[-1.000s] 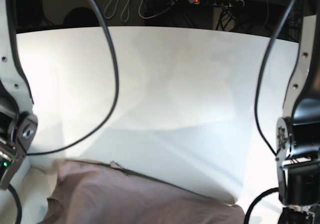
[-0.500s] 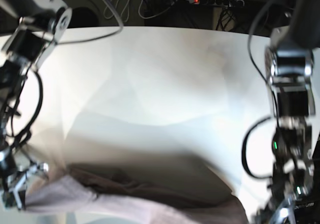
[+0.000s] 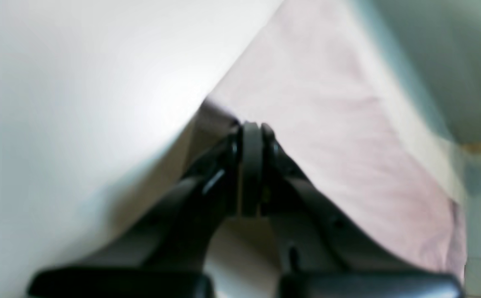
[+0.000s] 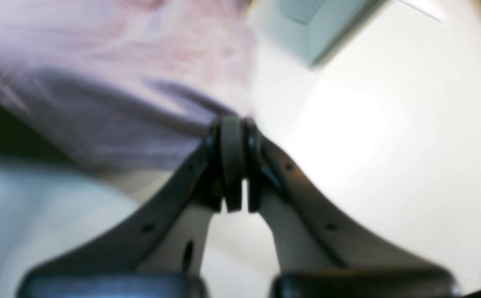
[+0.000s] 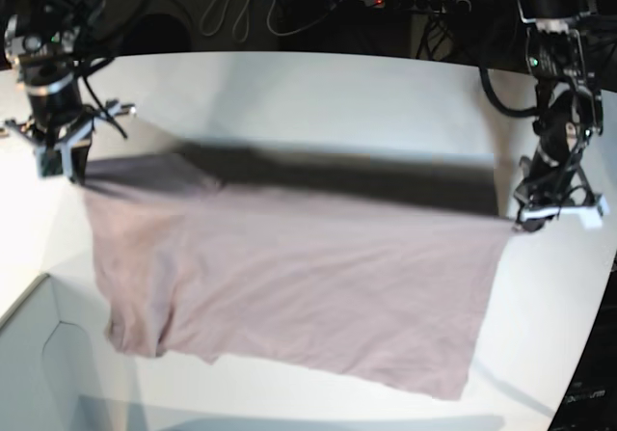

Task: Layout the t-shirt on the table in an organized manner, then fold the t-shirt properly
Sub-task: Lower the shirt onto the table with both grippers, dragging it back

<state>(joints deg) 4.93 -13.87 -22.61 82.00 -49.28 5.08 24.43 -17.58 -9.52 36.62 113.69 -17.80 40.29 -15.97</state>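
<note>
No brand, label or writing can be read in any view.

Left wrist view: the left gripper (image 3: 251, 128) has its dark, rounded jaws pressed together on a corner of the t-shirt (image 3: 327, 124), a soft, pale mauve cloth that runs off toward 1 o'clock. The smooth white table (image 3: 79, 103) fills the 9 to 11 o'clock side. The picture is blurred.

Right wrist view: the right gripper (image 4: 232, 124) is likewise clamped on a shirt corner; the cloth (image 4: 120, 82), wrinkled and pinkish-grey, spreads toward 10 o'clock. The glossy table (image 4: 369, 145) lies at 3 o'clock, and a pale box corner (image 4: 319, 25) at 12 o'clock.

Base view: the shirt (image 5: 308, 286) hangs stretched between both grippers above the glossy table (image 5: 318, 94), with its lower hem draped toward 6 o'clock. The right gripper (image 5: 60, 161) holds it at 9 o'clock and the left gripper (image 5: 528, 221) at 3 o'clock. A power strip (image 5: 416, 3) lies at 12 o'clock.
</note>
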